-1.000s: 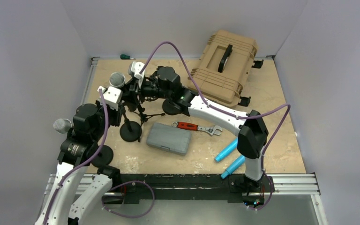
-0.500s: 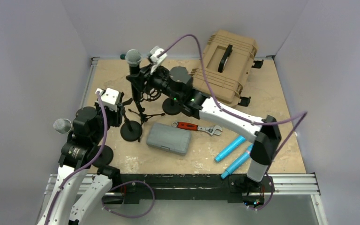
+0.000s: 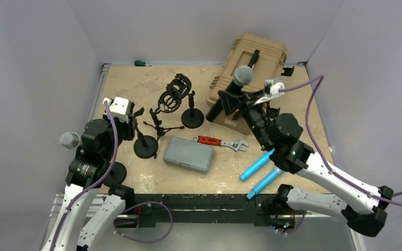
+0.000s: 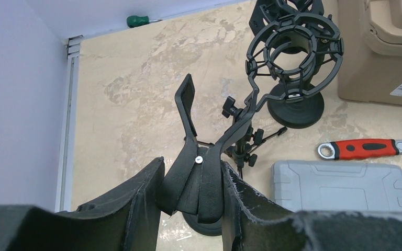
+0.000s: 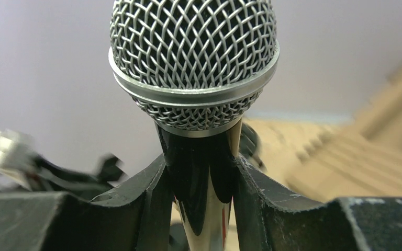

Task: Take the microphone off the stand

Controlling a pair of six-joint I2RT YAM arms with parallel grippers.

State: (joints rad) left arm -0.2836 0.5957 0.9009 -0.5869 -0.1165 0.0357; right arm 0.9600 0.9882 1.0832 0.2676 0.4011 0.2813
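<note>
Between the right gripper's (image 5: 199,180) fingers sits the black handle of the microphone with the silver mesh head (image 5: 193,63). The pads press it on both sides and the head stands up just past the fingertips. From above, we see this microphone lifted off the table, well apart from the stands and over the near edge of the tan hard plastic case (image 3: 261,60). That case is shut, its black handle lying flat on the lid, so we cannot tell what it holds.

The left gripper's (image 4: 191,183) fingers stand narrow, closed on the black microphone clip (image 4: 188,151) of a small round-based stand. The clip's free tongue rises just beyond the fingertips.

Beyond and to the right of those fingers lies the flat grey plastic case (image 4: 340,185), also shut, its contents hidden. Just past it lies the red-handled adjustable wrench (image 4: 364,148). Farther ahead, the black shock-mount ring (image 4: 293,57) leans up from a tripod, with a round black base (image 4: 296,107) behind it. Farthest off, to the left by the wall, lies the green-handled screwdriver (image 4: 138,21).
</note>
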